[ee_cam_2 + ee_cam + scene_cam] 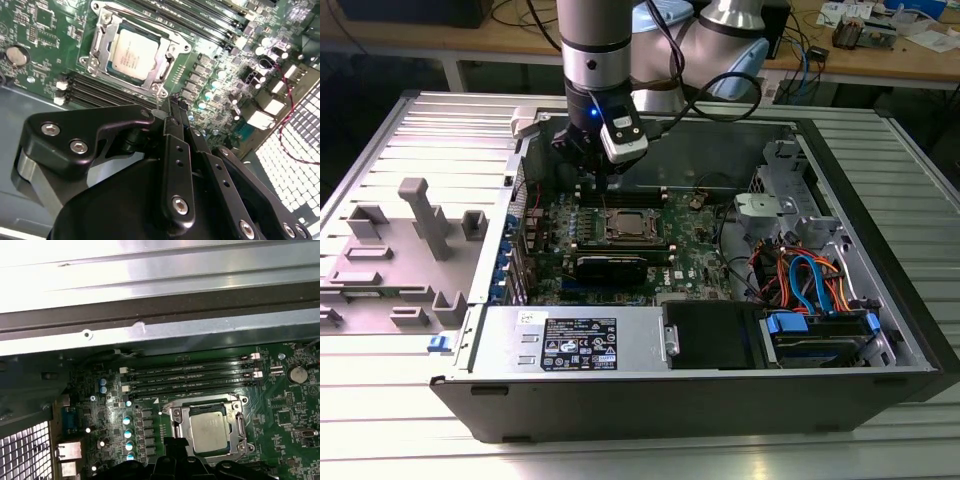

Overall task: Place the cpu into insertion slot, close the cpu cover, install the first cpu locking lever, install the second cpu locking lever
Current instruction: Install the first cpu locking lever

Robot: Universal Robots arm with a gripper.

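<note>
The cpu [134, 52] [209, 432] [625, 228] lies flat in the insertion slot [86, 61] on the green board, its dull silver top facing up. The cpu cover [104, 44] [176, 424], a silver frame, lies down around the chip, which shows through its window. My gripper [177, 109] [603, 182] hangs just above the board beside the socket, on the side of the memory slots. Its black fingers [172, 150] are pressed together with nothing between them. Their tips [175, 444] sit close to the socket's corner.
Long black memory slots [192, 377] run beside the socket. A black card [610, 265] stands in front of it in the exterior view. The case wall [160, 330] rises behind the board. Coloured cables [800, 275] and a drive bay fill the exterior view's right; grey fixtures [420, 225] stand at its left.
</note>
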